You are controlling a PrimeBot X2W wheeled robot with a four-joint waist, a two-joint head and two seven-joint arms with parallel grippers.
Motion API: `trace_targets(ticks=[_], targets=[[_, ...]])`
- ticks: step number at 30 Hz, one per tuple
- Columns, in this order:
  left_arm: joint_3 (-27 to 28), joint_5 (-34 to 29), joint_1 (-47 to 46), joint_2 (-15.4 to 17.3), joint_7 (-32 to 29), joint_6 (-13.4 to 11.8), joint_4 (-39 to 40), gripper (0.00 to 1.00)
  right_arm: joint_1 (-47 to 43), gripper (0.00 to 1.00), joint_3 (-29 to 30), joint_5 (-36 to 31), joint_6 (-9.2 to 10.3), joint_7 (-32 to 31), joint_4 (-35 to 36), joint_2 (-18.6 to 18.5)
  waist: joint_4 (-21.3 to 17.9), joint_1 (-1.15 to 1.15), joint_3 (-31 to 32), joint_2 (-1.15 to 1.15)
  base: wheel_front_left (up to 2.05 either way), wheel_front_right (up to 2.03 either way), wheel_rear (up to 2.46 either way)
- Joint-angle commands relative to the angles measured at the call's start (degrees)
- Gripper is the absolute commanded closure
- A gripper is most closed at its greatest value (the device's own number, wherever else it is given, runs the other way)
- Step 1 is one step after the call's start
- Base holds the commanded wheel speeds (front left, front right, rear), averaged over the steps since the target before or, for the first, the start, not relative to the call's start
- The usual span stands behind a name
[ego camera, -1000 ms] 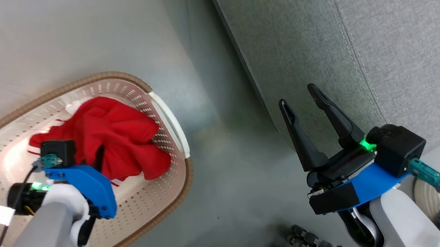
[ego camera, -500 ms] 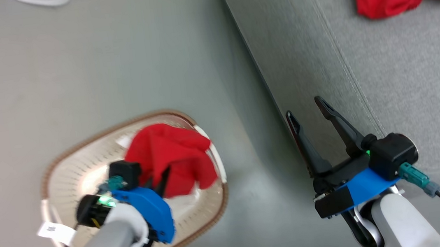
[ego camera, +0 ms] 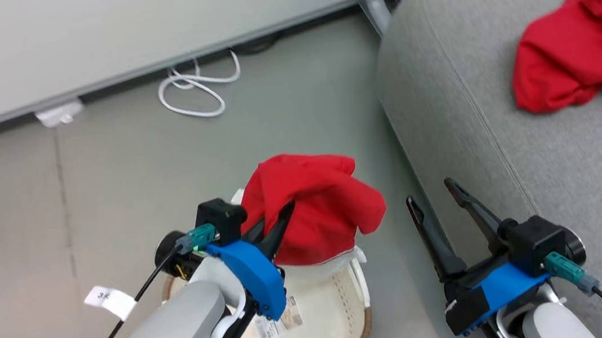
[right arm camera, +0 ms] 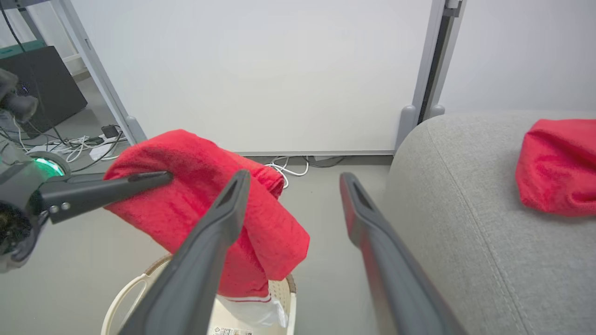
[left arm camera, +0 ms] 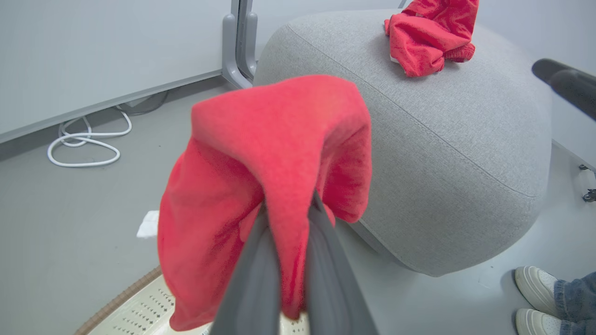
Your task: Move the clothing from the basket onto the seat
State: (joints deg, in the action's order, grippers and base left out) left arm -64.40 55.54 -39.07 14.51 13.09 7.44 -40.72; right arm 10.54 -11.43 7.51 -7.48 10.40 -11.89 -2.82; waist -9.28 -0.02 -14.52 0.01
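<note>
clothing [ego camera: 317, 212]: soft matt cloth | seat [ego camera: 562, 173]: woven fabric (slightly coarse) | basket [ego camera: 344, 300]: glossy plastic

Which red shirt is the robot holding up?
The hanging garment above the basket, pinched in the left hand. The other garment lies crumpled on the grey seat, with no hand on it.

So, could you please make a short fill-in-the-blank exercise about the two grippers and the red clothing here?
1. The left gripper has its fingers ____ on a red garment over the basket.
2. The right gripper has its fingers ____, with nothing between them.
3. The other red garment lies on the grey ____.
Missing words: shut; open; seat.
</note>
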Motion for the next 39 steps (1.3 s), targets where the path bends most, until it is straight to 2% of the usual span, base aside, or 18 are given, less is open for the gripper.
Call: trace_targets(ticks=[1, 9, 19, 27, 39], targets=[[-0.94, -0.06, -1.89, -0.09, 0.39, 0.07, 0.12, 1.00, -1.26, 0.00, 0.12, -0.42, -0.03, -0.65, 0.53, -0.13, 3.36, 0.02, 4.14, -0.01, 0.00, 0.00, 0.00], [-3.46, 1.57, -8.45, -1.75, 1.06, 0.07, 0.97, 1.00, -3.79, 0.00, -0.43, -0.09, -0.03, -2.57, 1.57, -0.13, 5.03, 0.02, 8.58, -0.01, 0.00, 0.00, 0.00], [-4.04, 2.77, -14.44, -4.64, 1.71, 0.08, 0.15, 1.00, -5.59, 0.00, -1.99, 0.26, -0.03, -4.30, 2.02, -0.13, 5.93, 0.02, 12.63, -0.01, 0.00, 0.00, 0.00], [-4.95, 3.45, -15.18, -6.03, 1.94, 0.08, -0.67, 1.00, -6.11, 0.00, -3.22, 0.79, -0.03, -4.88, 2.05, -0.13, 5.97, 0.02, 14.18, -0.01, 0.00, 0.00, 0.00], [-6.20, 4.32, -15.26, -6.06, 2.13, 0.08, -1.36, 1.00, -4.39, 0.00, -4.29, 1.94, -0.03, -5.59, 0.70, -0.12, 5.96, 0.02, 14.20, -0.01, 0.00, 0.00, 0.00]])
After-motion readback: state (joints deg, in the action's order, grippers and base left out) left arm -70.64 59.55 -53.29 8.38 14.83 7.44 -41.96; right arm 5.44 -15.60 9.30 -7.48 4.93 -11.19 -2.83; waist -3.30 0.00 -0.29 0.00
